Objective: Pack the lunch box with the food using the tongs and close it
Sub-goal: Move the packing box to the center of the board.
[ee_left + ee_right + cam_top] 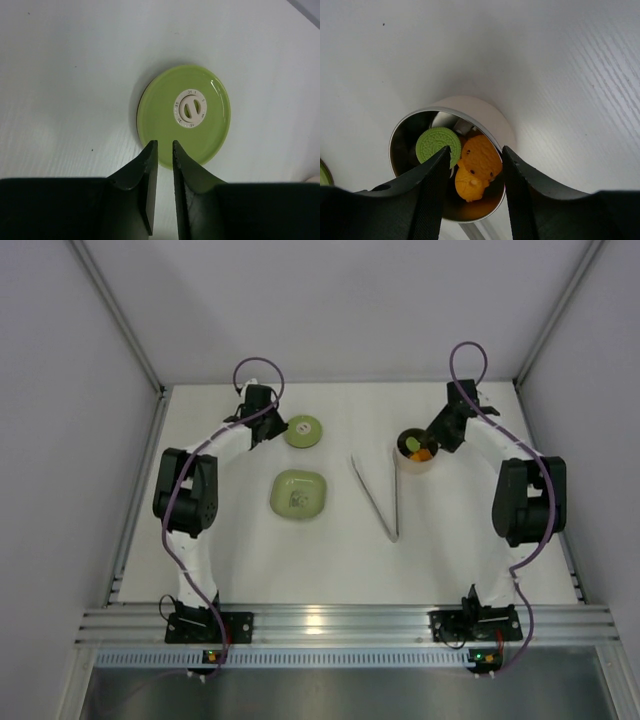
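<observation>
The lunch box (417, 456) stands uncovered at the right; in the right wrist view its silvery rim (400, 131) rings the food: a green cookie (434, 141) and orange pieces (479, 159). My right gripper (472, 152) hangs open over the tin's right side, one finger above the cookie, the other by the outer wall. The flat green lid (184, 114) with a white centre lies on the table at the left. My left gripper (165, 145) is over its left edge, with a narrow gap between the jaws and nothing in it. The tongs (376, 500) lie on the table between the arms.
A light green squarish plate (298, 493) sits left of the tongs, in front of the lid (303, 430). White walls enclose the table on the left, back and right. An aluminium rail runs along the near edge by the arm bases.
</observation>
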### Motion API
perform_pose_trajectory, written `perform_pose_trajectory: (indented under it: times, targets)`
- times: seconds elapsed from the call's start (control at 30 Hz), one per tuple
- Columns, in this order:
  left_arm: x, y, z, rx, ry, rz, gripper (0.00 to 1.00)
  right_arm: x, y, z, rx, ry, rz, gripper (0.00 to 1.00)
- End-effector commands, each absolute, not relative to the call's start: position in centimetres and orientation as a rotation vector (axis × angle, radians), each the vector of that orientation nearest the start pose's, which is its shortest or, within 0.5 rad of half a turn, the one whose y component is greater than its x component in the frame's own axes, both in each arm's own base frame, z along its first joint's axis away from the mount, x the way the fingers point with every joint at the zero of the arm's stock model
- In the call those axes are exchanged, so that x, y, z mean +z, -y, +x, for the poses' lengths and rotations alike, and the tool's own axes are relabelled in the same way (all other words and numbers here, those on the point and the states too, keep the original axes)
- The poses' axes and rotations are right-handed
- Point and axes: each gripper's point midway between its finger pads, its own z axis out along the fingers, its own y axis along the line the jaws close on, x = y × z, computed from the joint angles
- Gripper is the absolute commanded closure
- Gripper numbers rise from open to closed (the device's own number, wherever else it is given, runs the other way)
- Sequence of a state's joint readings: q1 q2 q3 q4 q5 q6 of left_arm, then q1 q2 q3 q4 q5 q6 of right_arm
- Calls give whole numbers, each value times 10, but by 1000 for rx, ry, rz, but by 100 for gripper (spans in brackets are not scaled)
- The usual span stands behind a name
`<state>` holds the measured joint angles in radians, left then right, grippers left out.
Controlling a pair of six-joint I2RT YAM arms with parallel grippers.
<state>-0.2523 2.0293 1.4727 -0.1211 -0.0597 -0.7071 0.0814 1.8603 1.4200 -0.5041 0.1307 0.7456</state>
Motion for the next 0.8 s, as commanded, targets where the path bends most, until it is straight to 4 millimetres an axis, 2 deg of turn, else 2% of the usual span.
perform_pose_trajectory:
  times: [0.0, 0.2, 0.4, 0.57, 0.77]
  targets:
    - [97, 156, 551, -442, -2188, -520, 77, 121, -61, 482, 236, -2286, 828, 54]
    - [84, 154, 554, -408, -2210, -520, 74, 135, -55, 481, 212, -2263, 808, 54]
    - [71, 147, 551, -349, -2241, -519, 74, 163, -56, 481, 241, -2221, 775, 53]
    - [62, 148, 553, -339, -2257, -503, 71, 177, -57, 481, 257, -2203, 757, 52]
    - [56, 147, 553, -324, -2274, -498, 71, 187, -56, 480, 259, -2190, 746, 52]
